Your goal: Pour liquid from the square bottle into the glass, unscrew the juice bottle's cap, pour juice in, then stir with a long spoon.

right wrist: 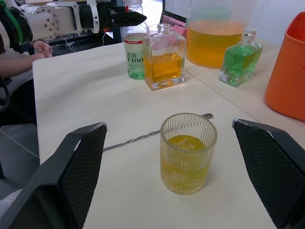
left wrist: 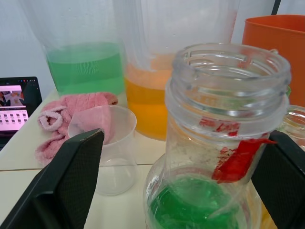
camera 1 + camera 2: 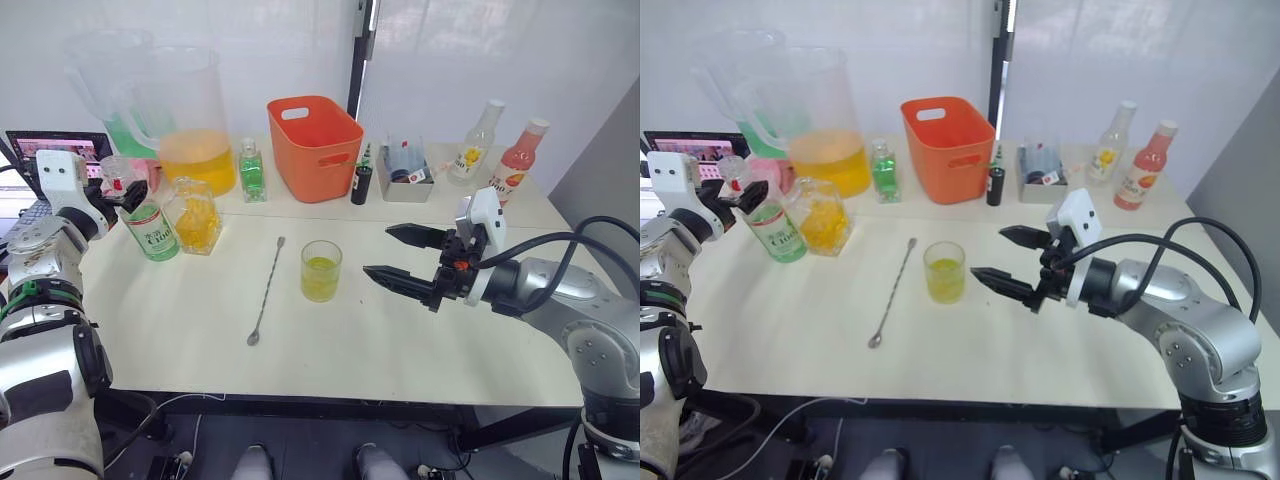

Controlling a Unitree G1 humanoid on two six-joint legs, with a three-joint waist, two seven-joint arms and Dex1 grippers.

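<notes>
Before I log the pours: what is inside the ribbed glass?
The ribbed glass holds yellow liquid filling roughly its lower two thirds. The long spoon is not in it; it lies on the table beside it. Which liquids make up that yellow cannot be told.

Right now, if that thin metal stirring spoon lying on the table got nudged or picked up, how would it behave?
The long thin metal spoon looks rigid, so it would probably slide or pivot rather than bend. Lying flat on the white table, it seems hard to pinch. Its slender twisted handle suggests it is light and may slip between smooth fingers.
</notes>
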